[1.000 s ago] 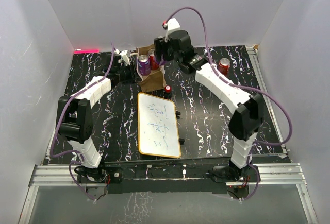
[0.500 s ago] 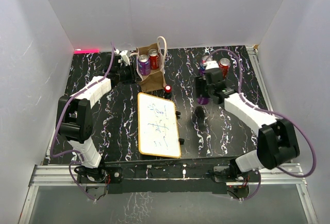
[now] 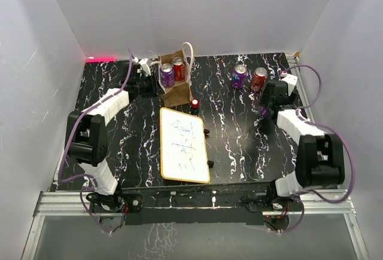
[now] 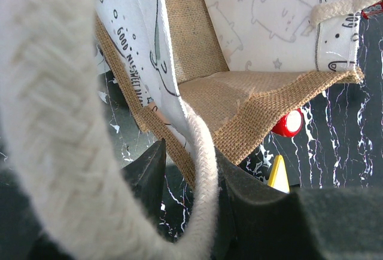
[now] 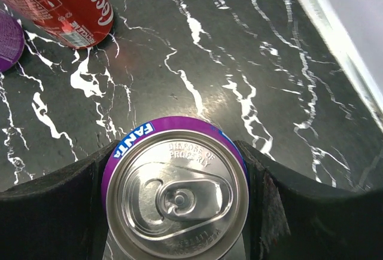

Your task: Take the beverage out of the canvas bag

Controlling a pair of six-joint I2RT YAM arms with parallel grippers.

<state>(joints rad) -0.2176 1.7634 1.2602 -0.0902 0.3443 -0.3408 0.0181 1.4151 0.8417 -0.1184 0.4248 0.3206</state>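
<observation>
— Fingers point(image 5: 54, 203) of the right gripper point(image 5: 176, 164): how are they set?
— They are closed on a purple Fanta can point(image 5: 176, 197), with one dark pad pressed to each side. The can's silver top and pull tab are turned to the wrist camera. Whether its base is rested on the black marbled table point(image 5: 197, 51) cannot be told.
— And the right arm's pose?
— It is folded tightly at the table's right edge, the elbow raised above the base, the white forearm angled toward the far side and the wrist pointed down. The held can is seen well apart from the canvas bag point(image 3: 174, 90). It is near a red Coca-Cola can point(image 3: 258, 78) and a second purple can point(image 3: 240, 76), both stood upright on the table just beyond it.
— The left gripper point(image 4: 191, 155)?
— It is closed on a cream handle point(image 4: 203, 212) of the bag, the rope being run between its two fingers point(image 4: 146, 173). The left arm is stretched forward and low, with its wrist set beside the bag's left side.
— Where is the bag placed?
— At the far middle of the table, upright with its mouth open. A bagged purple can point(image 3: 167, 75) and a bagged red can point(image 3: 178, 69) are stood inside. A whiteboard point(image 3: 184, 146) is laid flat just in front, and a small red-topped object point(image 3: 194, 103) is set between the two
</observation>
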